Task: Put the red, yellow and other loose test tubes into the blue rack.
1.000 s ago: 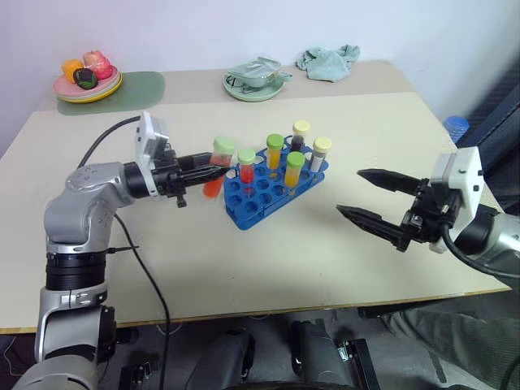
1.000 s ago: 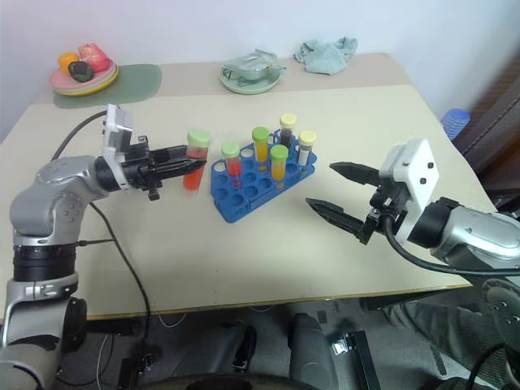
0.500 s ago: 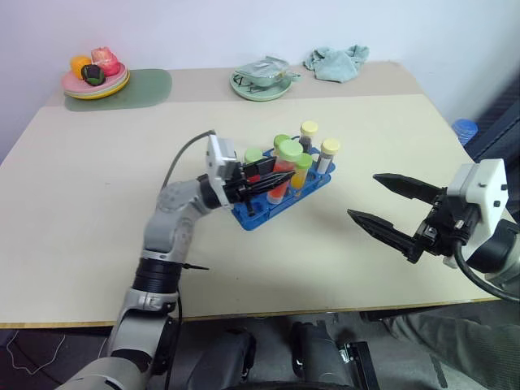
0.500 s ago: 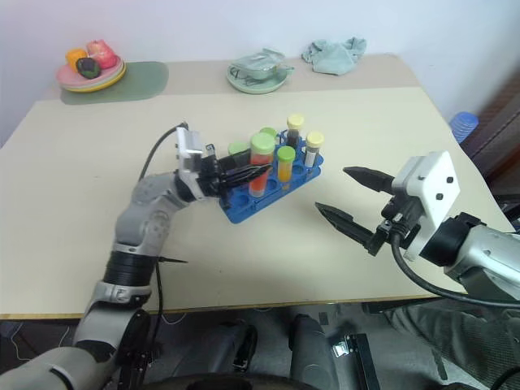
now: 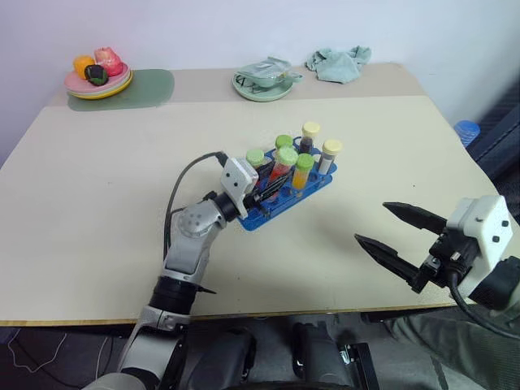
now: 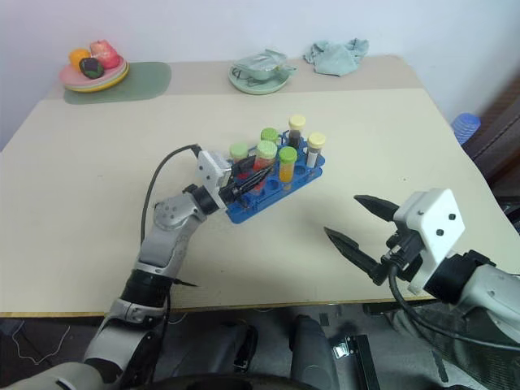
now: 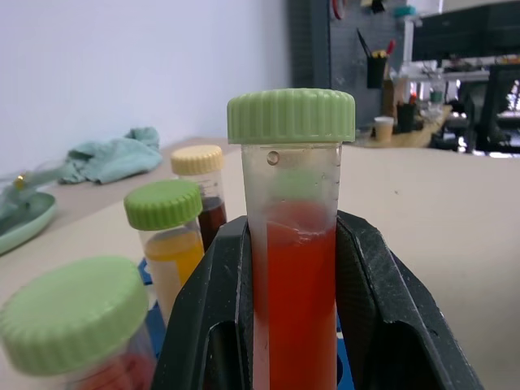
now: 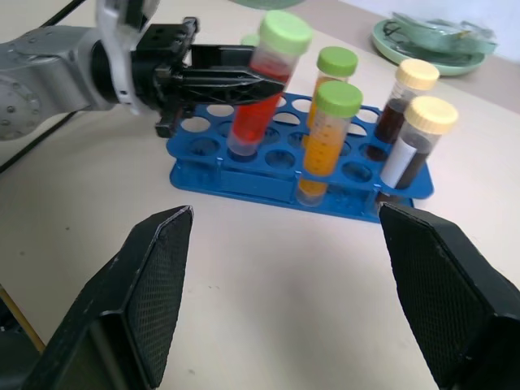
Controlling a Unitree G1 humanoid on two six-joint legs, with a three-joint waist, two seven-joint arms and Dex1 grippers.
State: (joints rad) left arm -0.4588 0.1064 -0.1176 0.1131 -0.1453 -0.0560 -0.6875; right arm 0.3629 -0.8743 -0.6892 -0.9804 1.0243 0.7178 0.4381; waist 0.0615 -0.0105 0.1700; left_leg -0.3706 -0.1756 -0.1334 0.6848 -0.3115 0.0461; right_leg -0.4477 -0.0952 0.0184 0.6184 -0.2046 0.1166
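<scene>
Now the left pincer (image 8: 244,81) is clenched on the red tube (image 8: 262,85), its foot entering a hole of the blue rack (image 8: 276,183) mid-bench (image 5: 97,211). Judged best: straighten the slightly tilted tube, lower it fully, then release — without nudging the neighbouring orange tube (image 8: 323,138). The right pincer (image 5: 388,236) hangs released, well apart. No readable writing — faint graduation marks on the tube wall only.
</scene>
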